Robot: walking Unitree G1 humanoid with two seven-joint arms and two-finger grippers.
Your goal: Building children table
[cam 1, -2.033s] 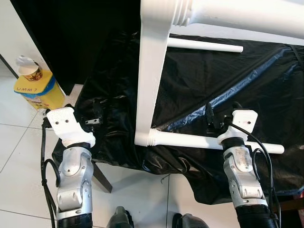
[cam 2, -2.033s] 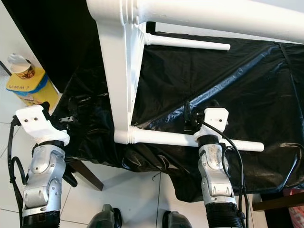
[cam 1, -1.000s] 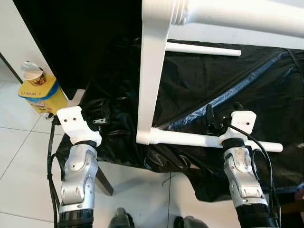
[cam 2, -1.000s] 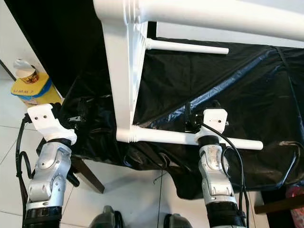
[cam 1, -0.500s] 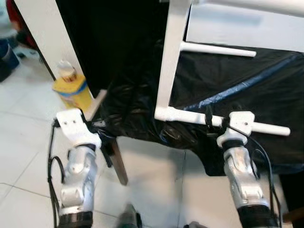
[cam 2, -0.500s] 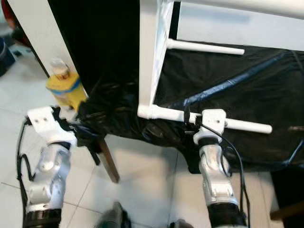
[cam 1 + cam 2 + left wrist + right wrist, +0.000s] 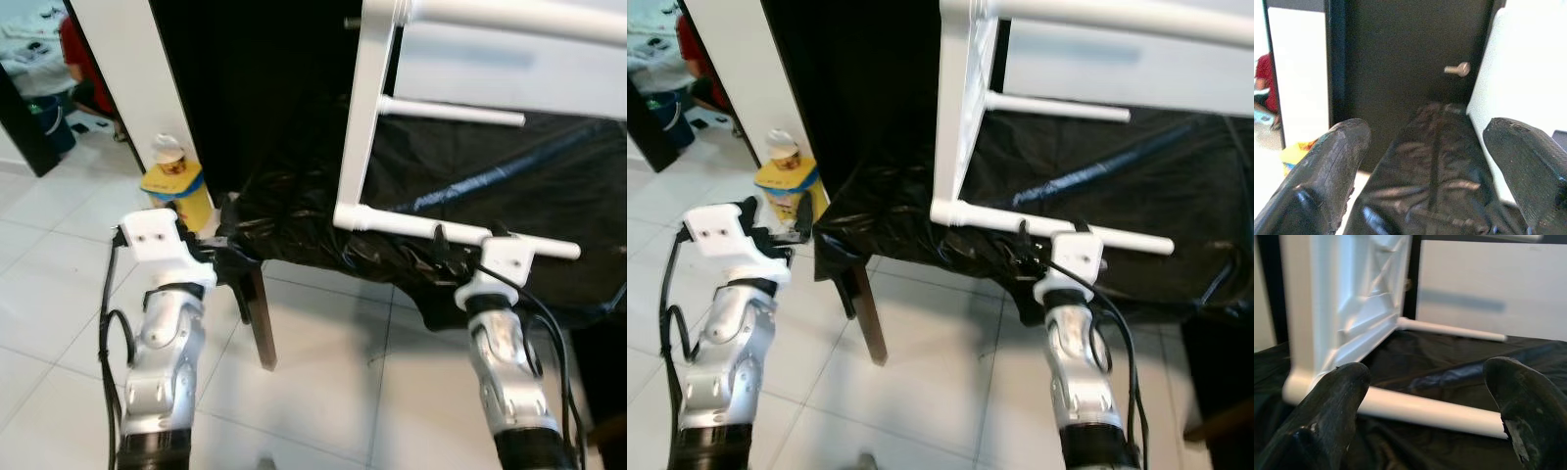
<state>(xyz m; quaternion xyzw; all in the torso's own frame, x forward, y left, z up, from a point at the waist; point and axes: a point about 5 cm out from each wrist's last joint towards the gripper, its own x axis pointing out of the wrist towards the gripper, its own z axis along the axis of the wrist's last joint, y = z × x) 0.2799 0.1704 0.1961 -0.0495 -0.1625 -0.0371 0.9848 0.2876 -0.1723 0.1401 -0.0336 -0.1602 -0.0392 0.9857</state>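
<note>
A white children's table point(image 7: 370, 117) lies on its side on a surface draped in black plastic point(image 7: 519, 186). Its legs point to the right, and the near leg point(image 7: 392, 222) lies along the front edge. My right gripper point(image 7: 438, 247) is open just in front of that leg. In the right wrist view the near leg point(image 7: 1425, 411) crosses between the wide-apart fingers point(image 7: 1337, 401). My left gripper point(image 7: 223, 253) is open and holds nothing. It hovers at the left corner of the plastic, left of the white table. A metal door handle sticks out from the black door behind the white table.
A yellow container with a lidded cup on it point(image 7: 178, 186) stands on the tiled floor at the left. A wooden leg point(image 7: 258, 318) holds up the draped surface. A white wall panel point(image 7: 127, 88) rises behind. A person in red point(image 7: 86, 69) sits far back left.
The camera has pulled back and swung left, so more floor shows. Both arms have come back with it; the right gripper sits a little nearer than the near leg.
</note>
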